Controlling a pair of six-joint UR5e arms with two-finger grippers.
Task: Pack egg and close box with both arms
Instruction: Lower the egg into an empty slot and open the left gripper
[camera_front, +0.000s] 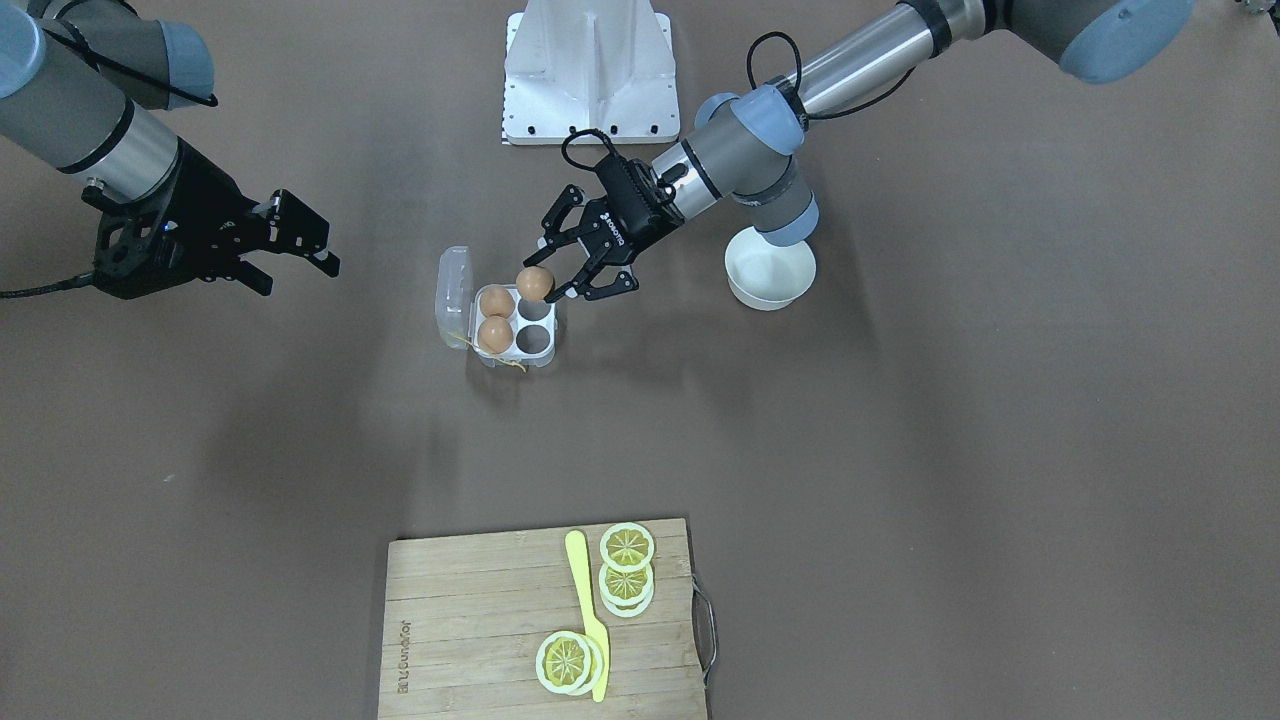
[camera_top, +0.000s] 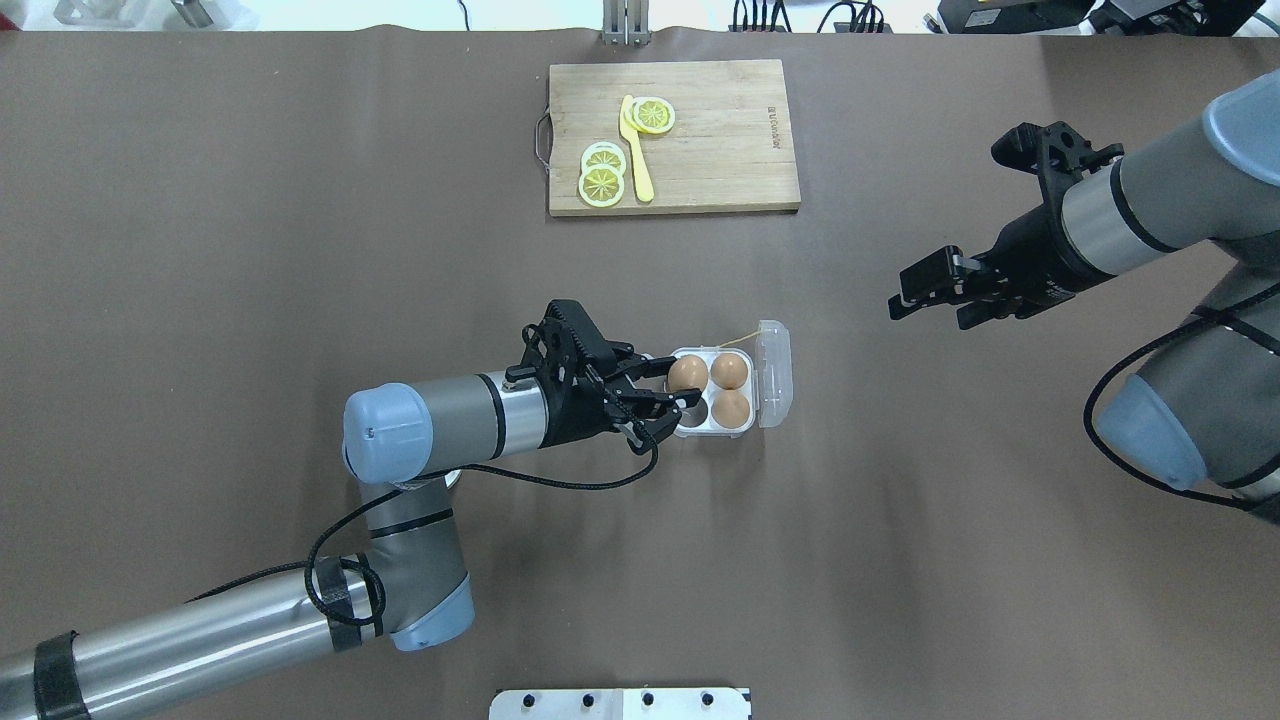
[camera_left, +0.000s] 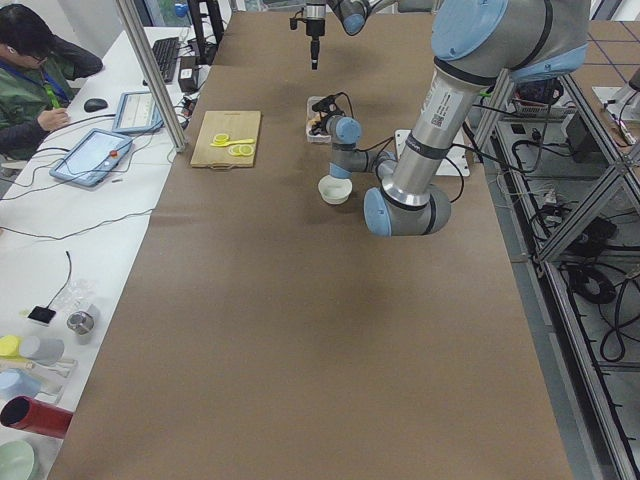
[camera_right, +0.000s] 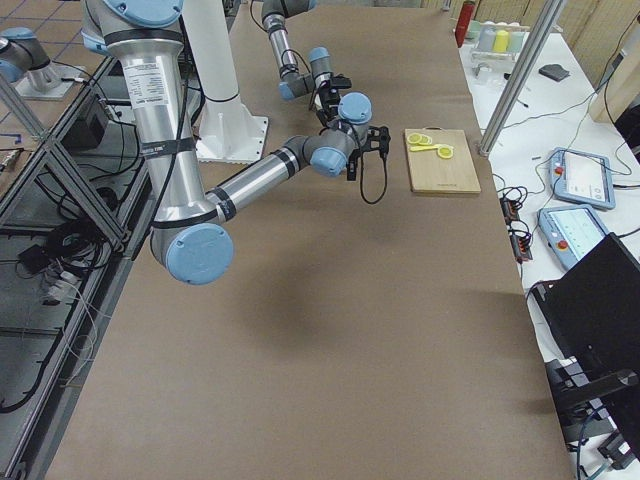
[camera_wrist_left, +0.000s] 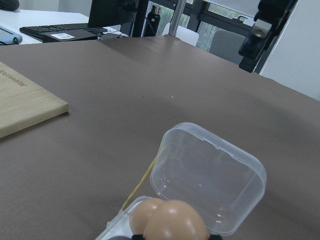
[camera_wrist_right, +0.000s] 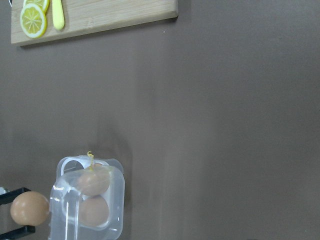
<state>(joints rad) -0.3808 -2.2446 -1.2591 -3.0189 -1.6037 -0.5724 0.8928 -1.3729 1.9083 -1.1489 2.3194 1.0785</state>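
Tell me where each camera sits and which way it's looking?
Front-facing: across table, facing base; left gripper holds egg above box.
Overhead: above table, looking down; left arm, right arm.
Exterior left: table's end, left arm nearest.
Exterior right: opposite end, right arm nearest.
Left wrist: forward past egg, open lid.
Right wrist: down on box.
Both wrist views share egg and box.

L arm (camera_top: 440, 415) & R arm (camera_top: 1150, 205): silver-grey tubes, pale-blue joint caps, black bands, looped black cables (camera_top: 570, 487). L gripper (camera_top: 686, 378), R gripper (camera_front: 300, 272): black, linkage fingers. Base (camera_front: 590, 70): white, black screws.
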